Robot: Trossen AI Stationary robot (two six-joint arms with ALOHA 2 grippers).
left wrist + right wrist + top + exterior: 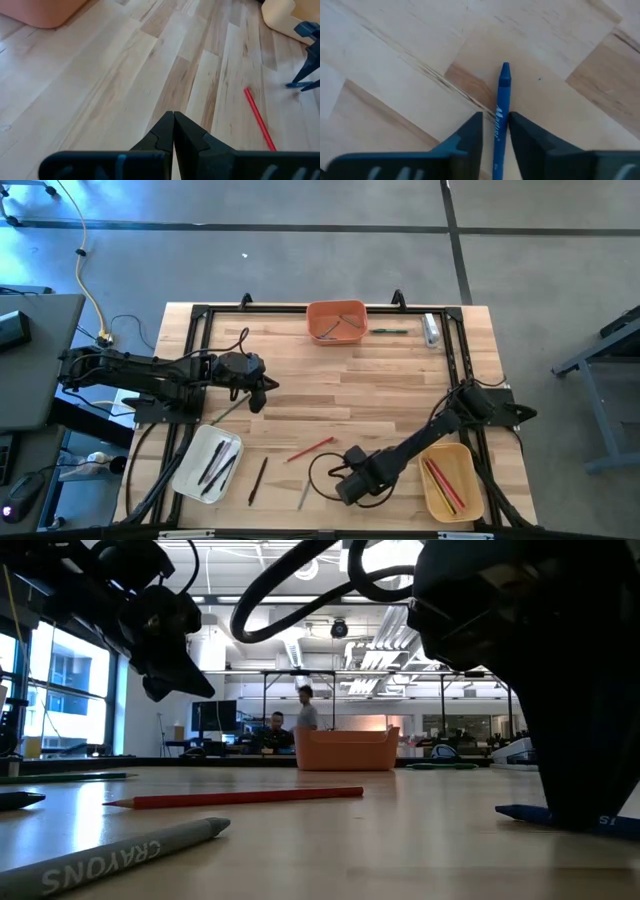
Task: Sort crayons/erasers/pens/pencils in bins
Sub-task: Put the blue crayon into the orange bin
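Wood-plank table [330,395] under both arms, open office hall behind in the low view, two people far back near the orange bin [346,750].

Landmark: orange bin at the table's far edge, a few sticks inside. Green pen [390,331] just beside it, clear-and-white tube [431,329] a bit further along that same edge.

White bin [207,463] at the near left corner, well apart from the orange bin, dark pens in it. Tan-yellow bin [452,481] at the near right corner, red sticks inside.

Left gripper [256,391] between orange bin and white bin, above bare wood, fingers [162,134] pressed together, holding nothing.

Right gripper [345,490] down at the tabletop near the front edge, well apart from the orange bin, about a bin's width left of the tan-yellow bin. Blue crayon [501,112] lying flat between its fingers [470,134], tip poking past them; fingers close on both sides, contact not certain.

Loose on the wood between the two near bins: red pencil [310,448], black pen [257,479], grey crayon [120,856] marked CRAYONS.
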